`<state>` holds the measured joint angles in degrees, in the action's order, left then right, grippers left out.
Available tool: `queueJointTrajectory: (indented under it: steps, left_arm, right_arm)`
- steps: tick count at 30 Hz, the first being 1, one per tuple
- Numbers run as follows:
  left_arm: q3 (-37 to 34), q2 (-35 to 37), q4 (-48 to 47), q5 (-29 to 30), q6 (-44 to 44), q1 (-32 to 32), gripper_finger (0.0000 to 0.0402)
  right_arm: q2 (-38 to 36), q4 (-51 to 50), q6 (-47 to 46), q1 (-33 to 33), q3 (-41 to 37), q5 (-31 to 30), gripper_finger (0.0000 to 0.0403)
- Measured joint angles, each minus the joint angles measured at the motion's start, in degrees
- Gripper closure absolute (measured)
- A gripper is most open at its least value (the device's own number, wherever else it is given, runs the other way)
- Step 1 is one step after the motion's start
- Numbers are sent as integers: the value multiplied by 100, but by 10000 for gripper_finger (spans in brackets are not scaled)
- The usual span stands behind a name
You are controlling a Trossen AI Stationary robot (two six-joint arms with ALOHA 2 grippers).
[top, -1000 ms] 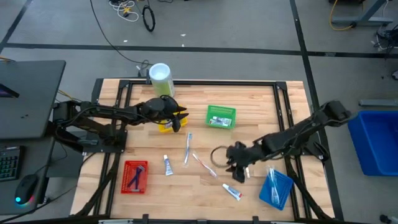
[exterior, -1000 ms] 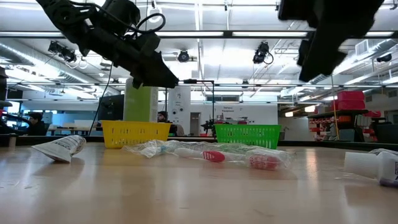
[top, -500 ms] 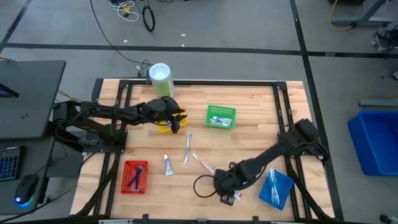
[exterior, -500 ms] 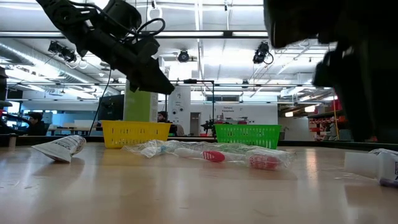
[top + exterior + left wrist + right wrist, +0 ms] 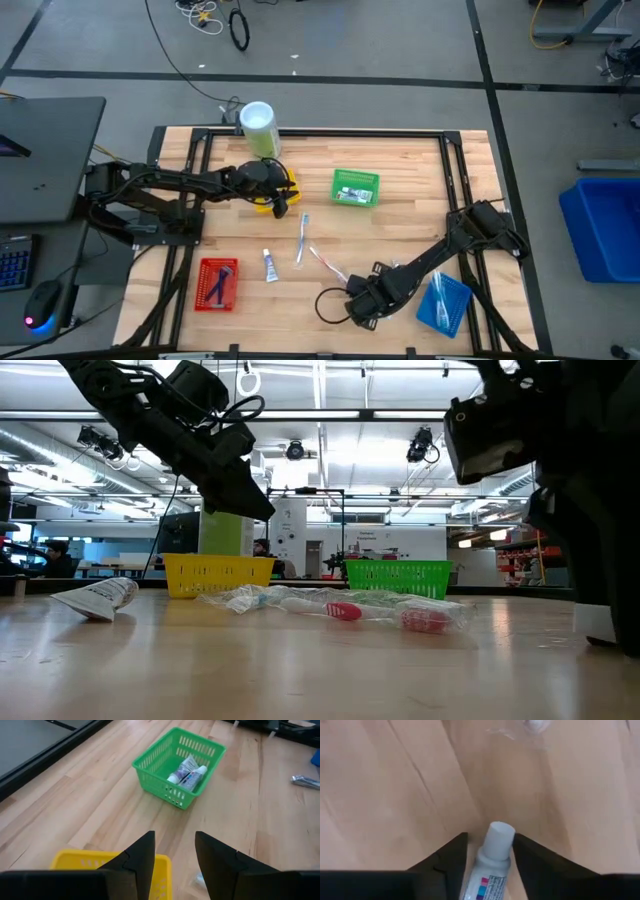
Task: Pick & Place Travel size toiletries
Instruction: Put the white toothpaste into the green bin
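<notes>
a small white tube with a white cap and blue and red marks point(image 5: 490, 862) lies on the wooden table point(image 5: 410, 215) near its front edge, between the right gripper point(image 5: 487, 851)'s spread fingers — not yet clamped. the left gripper point(image 5: 172, 857) hangs apart over the yellow plastic basket point(image 5: 105, 862), near the green plastic basket point(image 5: 172, 770) holding tubes.

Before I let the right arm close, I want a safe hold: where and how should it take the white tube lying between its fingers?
Grip the tube across its flat-lying body, just behind the white cap, coming straight down from above. It lies on the table lengthwise between the open fingers of the right gripper, so they probably already straddle its narrow sides.
</notes>
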<state>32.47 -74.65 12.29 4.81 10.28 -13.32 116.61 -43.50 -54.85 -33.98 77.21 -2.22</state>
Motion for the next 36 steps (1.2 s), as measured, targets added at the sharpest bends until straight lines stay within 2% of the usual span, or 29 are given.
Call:
queueJointTrajectory:
  steps: [7,18,24,27,33,36]
  left_arm:
    - [0,0,2,3,-1,-2,254]
    - [0,0,3,4,-1,-2,254]
    - [0,0,13,7,0,-2,254]
    - [0,0,11,7,0,-2,254]
    - [0,0,55,7,0,-2,254]
    - [0,0,62,18,0,-2,254]
  right_arm:
    - [14,-48,26,53,-13,-46,300]
    - [65,-272,301,205,274,48,307]
    - [61,-440,1120,387,911,-532,308]
    - [60,-1116,1522,517,1311,-850,308]
    - [49,-2744,2253,957,2217,-2116,308]
    - [31,-3214,2666,1261,2387,-2789,308]
